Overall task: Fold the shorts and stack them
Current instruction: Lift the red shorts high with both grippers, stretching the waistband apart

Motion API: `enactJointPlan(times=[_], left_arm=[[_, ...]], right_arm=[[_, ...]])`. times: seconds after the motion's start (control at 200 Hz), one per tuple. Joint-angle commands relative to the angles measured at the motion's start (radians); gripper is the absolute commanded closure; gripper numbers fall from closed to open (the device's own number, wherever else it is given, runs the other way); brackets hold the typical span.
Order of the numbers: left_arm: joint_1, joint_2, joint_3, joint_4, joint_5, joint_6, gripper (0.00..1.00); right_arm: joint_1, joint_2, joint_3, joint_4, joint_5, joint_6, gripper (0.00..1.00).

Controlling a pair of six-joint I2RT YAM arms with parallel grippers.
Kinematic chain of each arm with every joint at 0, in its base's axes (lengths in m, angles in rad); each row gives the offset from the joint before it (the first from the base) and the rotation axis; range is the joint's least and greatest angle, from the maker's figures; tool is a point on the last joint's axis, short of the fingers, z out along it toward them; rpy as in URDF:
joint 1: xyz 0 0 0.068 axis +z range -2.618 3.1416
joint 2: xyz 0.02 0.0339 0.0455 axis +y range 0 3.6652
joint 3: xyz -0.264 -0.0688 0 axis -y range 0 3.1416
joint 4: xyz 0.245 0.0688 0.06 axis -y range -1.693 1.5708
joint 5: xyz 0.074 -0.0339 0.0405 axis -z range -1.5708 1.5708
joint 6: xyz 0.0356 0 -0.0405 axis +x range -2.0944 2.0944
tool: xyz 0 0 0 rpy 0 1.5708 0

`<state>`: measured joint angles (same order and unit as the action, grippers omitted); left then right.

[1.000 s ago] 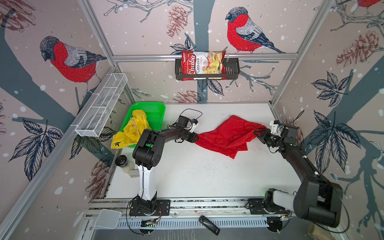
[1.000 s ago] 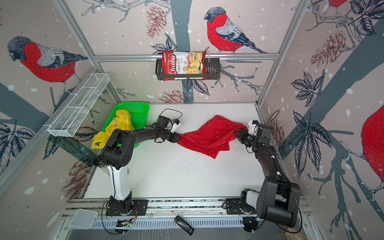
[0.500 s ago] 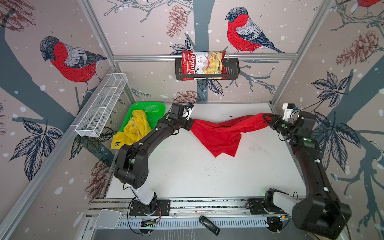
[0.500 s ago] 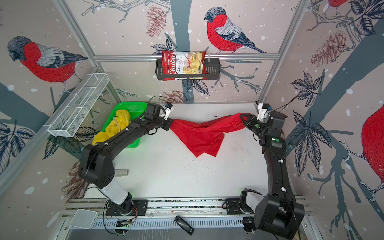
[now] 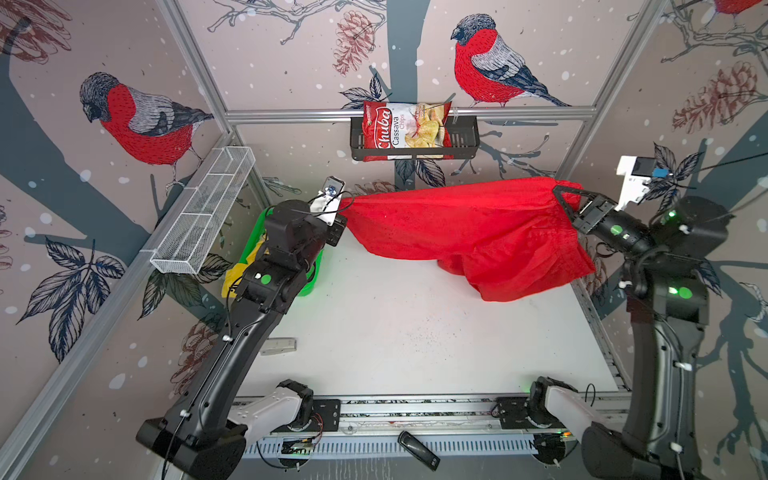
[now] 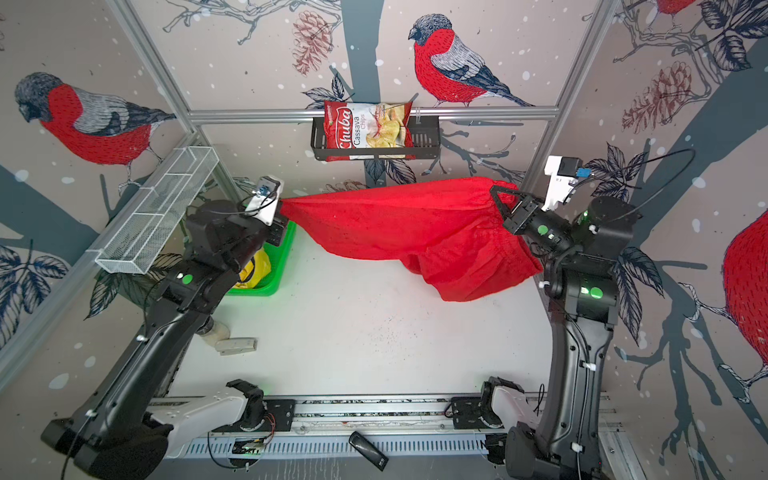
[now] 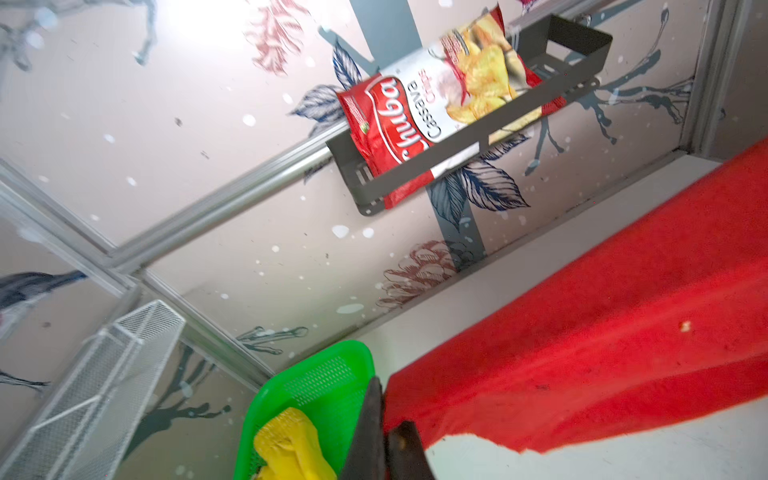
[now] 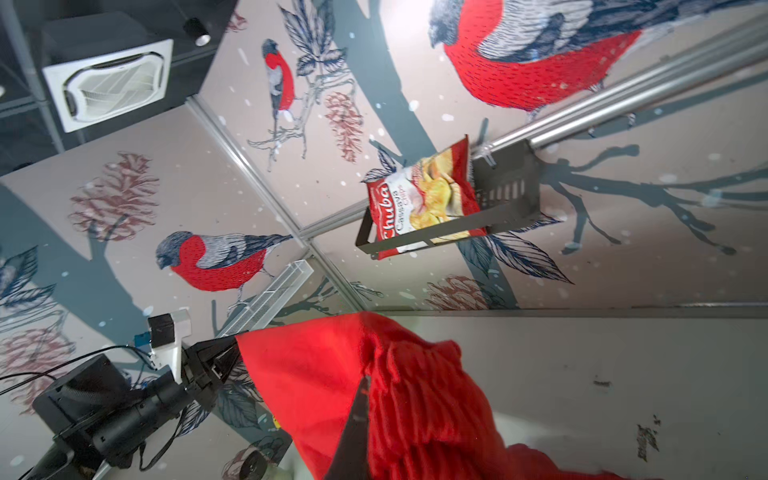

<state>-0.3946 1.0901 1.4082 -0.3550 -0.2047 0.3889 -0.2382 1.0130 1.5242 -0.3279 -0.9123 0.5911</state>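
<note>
Plain red shorts (image 5: 457, 224). Bright yellow shorts (image 7: 291, 449). Green basket (image 7: 324, 374). White tabletop (image 5: 395, 332). Red-and-white chip bag (image 5: 405, 131). Pale wall (image 5: 291, 62), red-grey birds (image 5: 141, 120).

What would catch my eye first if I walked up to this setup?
The red shorts stand out most: held up and stretched over the white table, pinched at one end by the left gripper and at the other by the right gripper. Then the chips bag in a black rack on the back wall, and the yellow shorts bunched in the green basket at the table's left.
</note>
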Motion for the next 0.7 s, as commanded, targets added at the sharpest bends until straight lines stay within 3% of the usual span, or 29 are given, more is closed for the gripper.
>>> enactJointPlan(times=[0.0,0.125,0.25,0.38,0.565,0.695], left_arm=[[0.005,-0.014,0.035,-0.069,-0.177,0.070,1.00],[0.007,0.000,0.067,-0.079,-0.200,0.113,1.00],[0.021,0.050,0.108,-0.068,-0.146,0.134,1.00],[0.047,0.150,0.169,-0.045,-0.101,0.158,1.00],[0.130,0.338,0.320,-0.014,-0.017,0.179,1.00],[0.195,0.506,0.544,-0.038,-0.034,0.198,1.00]], right_arm=[[-0.003,-0.019,0.050,0.007,0.016,0.051,1.00],[0.006,-0.030,0.076,0.005,0.002,0.086,1.00],[0.035,-0.011,0.048,0.035,0.020,0.102,1.00],[0.165,0.081,0.021,0.085,0.105,0.078,1.00],[0.363,0.420,0.204,0.116,0.178,0.010,1.00],[0.411,0.723,0.544,0.074,0.176,0.005,1.00]])
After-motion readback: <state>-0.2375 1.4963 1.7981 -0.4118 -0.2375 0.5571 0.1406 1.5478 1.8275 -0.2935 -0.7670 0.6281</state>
